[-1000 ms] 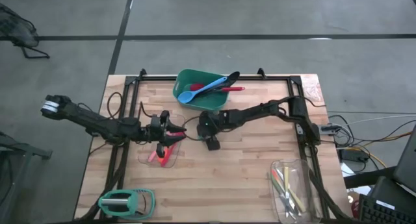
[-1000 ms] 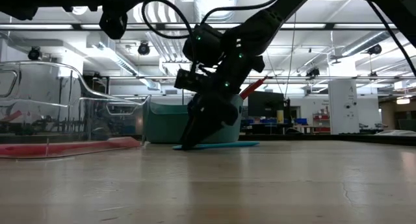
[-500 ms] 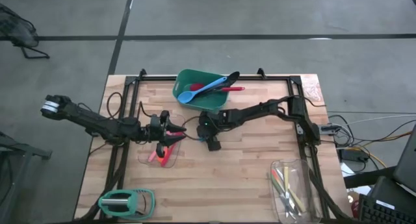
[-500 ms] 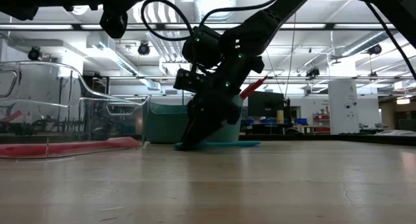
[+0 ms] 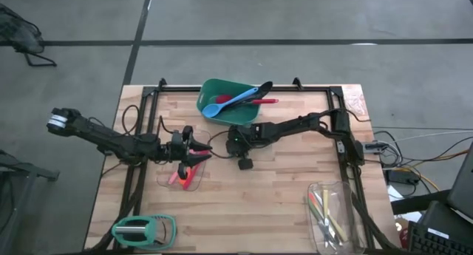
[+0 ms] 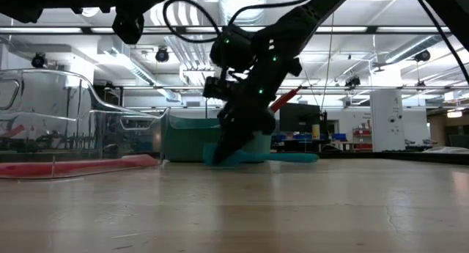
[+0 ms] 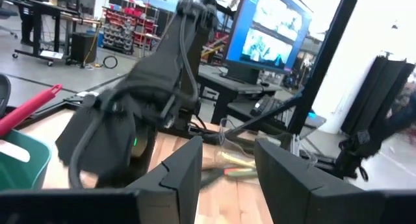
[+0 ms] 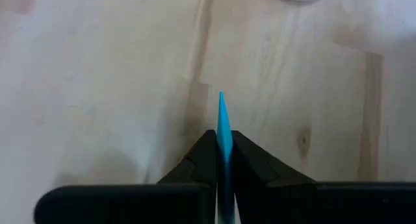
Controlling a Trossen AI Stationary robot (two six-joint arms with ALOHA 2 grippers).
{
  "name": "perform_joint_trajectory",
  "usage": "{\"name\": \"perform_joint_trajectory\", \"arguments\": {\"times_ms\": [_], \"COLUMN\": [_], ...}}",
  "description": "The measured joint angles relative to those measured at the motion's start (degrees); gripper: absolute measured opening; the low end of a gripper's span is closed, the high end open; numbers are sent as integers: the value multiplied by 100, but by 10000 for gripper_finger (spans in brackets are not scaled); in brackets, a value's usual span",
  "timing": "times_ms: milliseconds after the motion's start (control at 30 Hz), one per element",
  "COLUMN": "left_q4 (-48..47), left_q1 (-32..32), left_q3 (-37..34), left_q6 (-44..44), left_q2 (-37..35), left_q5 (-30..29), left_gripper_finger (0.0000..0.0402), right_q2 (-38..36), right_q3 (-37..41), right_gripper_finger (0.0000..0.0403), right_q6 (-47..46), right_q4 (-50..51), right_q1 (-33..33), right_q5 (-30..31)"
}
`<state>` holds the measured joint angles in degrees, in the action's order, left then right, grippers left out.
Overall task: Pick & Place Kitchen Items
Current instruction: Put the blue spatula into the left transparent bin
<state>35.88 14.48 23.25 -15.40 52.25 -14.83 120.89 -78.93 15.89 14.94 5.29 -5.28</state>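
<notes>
- Left gripper (image 5: 198,154): hangs over the clear glass tray (image 5: 186,177) at table centre-left, fingers parted, holding nothing. A red-pink utensil (image 5: 177,174) lies in that tray, so it looks placed.
- Green plastic tub (image 5: 228,100), far edge: holds a blue spoon (image 5: 233,101), a red utensil (image 5: 255,100) and a long black slotted spoon (image 5: 259,89); judged sorted.
- Right gripper (image 8: 222,160): low over the bare wood just in front of the tub, fingers clamped on a slim teal utensil (image 8: 223,130). Pick looks done; placing remains.
- Clear glass tray with yellow-green items (image 5: 330,214), near right corner: contents unclear.
- Views: high view hides the teal utensil under the arm; low view shows it (image 6: 289,157) still down on the table; right wrist view confirms the grip.
</notes>
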Motion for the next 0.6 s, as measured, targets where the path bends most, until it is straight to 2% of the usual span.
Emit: {"name": "perform_joint_trajectory", "arguments": {"times_ms": [400,600], "left_q4": [-227,-239], "left_q1": [4,2], "left_q3": [-4,-15], "left_q6": [457,649], "left_q2": [0,206], "left_q5": [42,81], "left_gripper_finger": [147,147], "right_q2": [-1708,-2287], "right_q3": [25,30], "right_gripper_finger": [18,18], "right_q6": [-399,-848], "right_q4": [-295,-1136], "right_q1": [-57,-102], "right_q5": [-1135,-2091]}}
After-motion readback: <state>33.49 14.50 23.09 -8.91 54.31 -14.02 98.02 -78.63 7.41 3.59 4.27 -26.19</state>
